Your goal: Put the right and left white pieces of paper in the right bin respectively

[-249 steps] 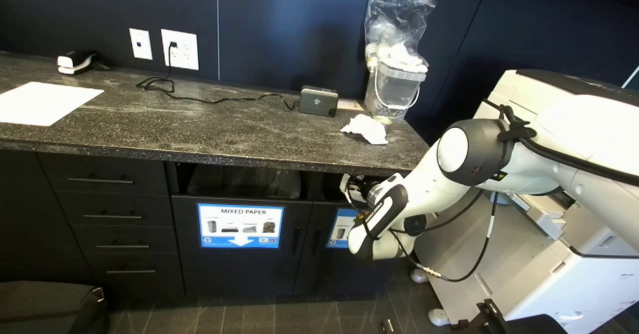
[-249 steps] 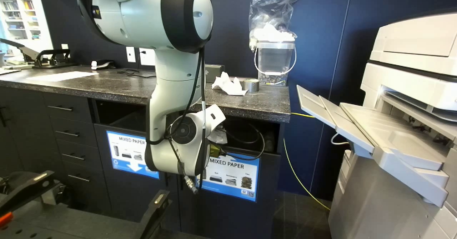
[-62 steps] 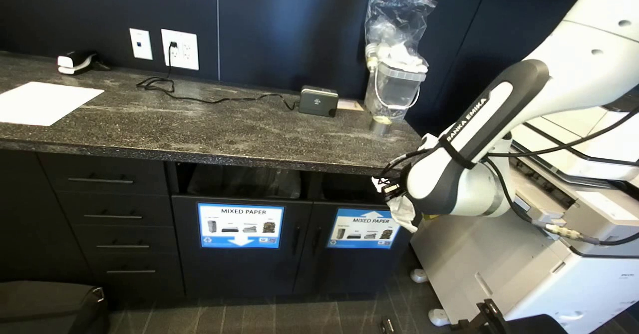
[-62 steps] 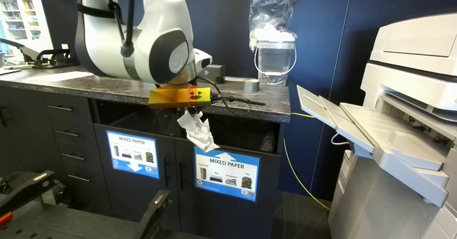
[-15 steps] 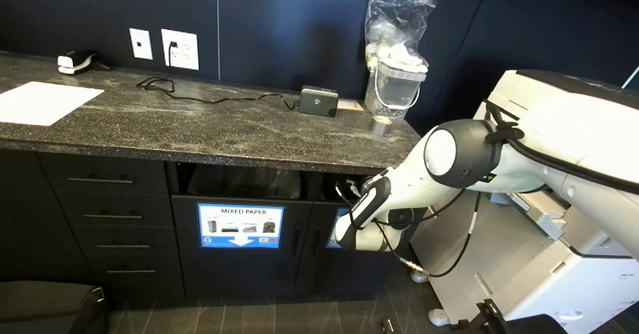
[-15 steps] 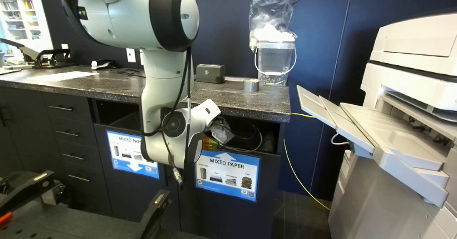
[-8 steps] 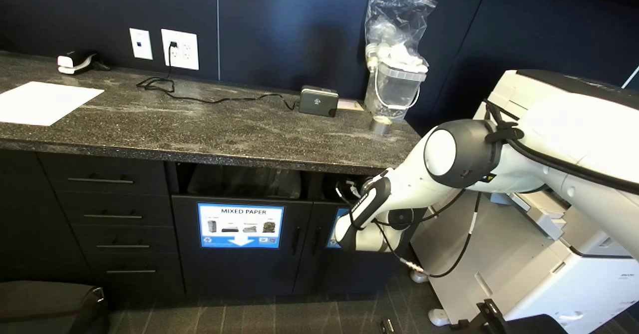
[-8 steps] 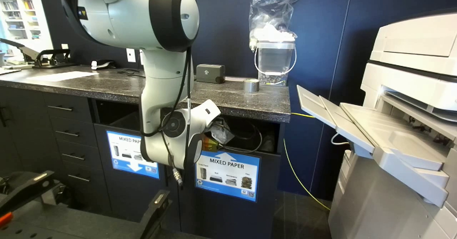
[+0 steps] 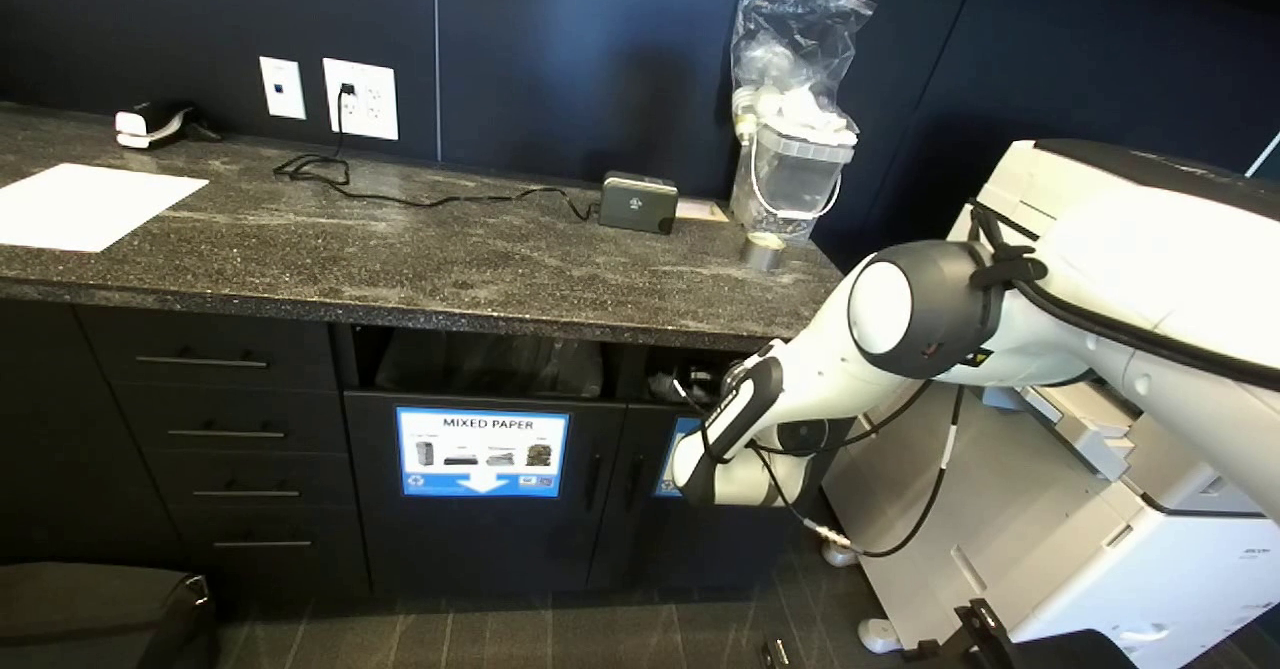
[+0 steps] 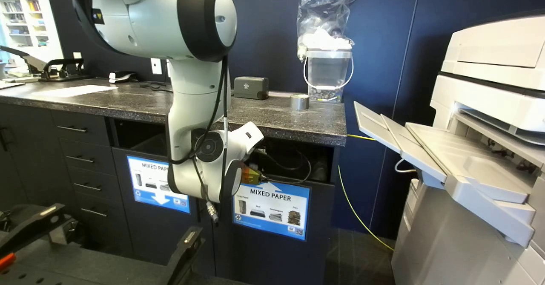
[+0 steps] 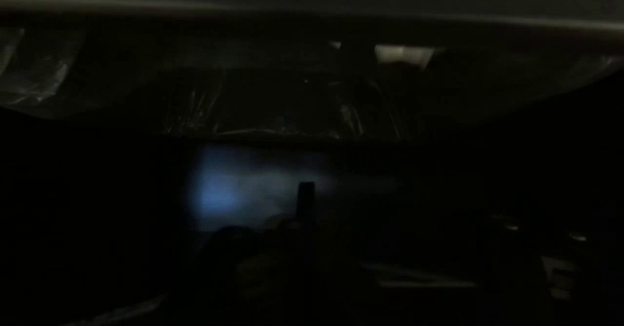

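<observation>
While the white jointed robot arm point(image 10: 200, 89) extends to the right bin point(image 10: 270, 255), a dark built-in cabinet unit marked by a blue-and-white sign point(image 10: 271, 208), the black claw point(image 9: 700, 381) sits inside the bin's wide rectangular slot point(image 10: 289, 159). The wrist view is dark, but the fingers point(image 11: 306, 201) stand apart: the claw is released. In an exterior view, a crumpled white piece of paper point(image 9: 662, 386) shows dimly within the slot, just beside the claw; contact between the two cannot be determined. The dark speckled stone table point(image 9: 450, 259) above carries a flat rectangular white sheet point(image 9: 90, 207), a silver roll of tape point(image 9: 763, 253) and a dark grey rectangular box point(image 9: 638, 204).
</observation>
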You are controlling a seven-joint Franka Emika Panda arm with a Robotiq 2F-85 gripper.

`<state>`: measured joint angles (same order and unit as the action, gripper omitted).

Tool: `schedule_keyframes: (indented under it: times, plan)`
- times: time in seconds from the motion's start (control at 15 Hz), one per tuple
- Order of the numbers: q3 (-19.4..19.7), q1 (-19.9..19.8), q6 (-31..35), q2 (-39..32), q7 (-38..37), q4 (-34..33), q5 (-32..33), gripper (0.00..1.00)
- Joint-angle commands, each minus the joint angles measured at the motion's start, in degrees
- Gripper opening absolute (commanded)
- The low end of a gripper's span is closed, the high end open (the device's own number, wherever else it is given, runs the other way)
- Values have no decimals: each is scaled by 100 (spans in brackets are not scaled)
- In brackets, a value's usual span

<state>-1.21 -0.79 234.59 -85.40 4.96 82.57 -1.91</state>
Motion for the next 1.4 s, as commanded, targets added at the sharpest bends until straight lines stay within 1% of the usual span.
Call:
schedule_keyframes:
  times: [0.0,0.13,0.33,0.67,0.93,1.13,1.33]
  plan:
    - [190,156,-488,-1,32,-18,-96,99]
    - [293,237,-884,-2,129,-45,-190,100]
    - [467,356,-1227,-1,221,-87,-243,100]
    - [660,514,-1302,45,357,-120,-336,100]
    - [797,665,-1329,419,461,284,-391,100]
    - [956,836,-1430,772,638,682,-592,100]
    - [1257,1163,-1953,1256,912,1289,-1109,100]
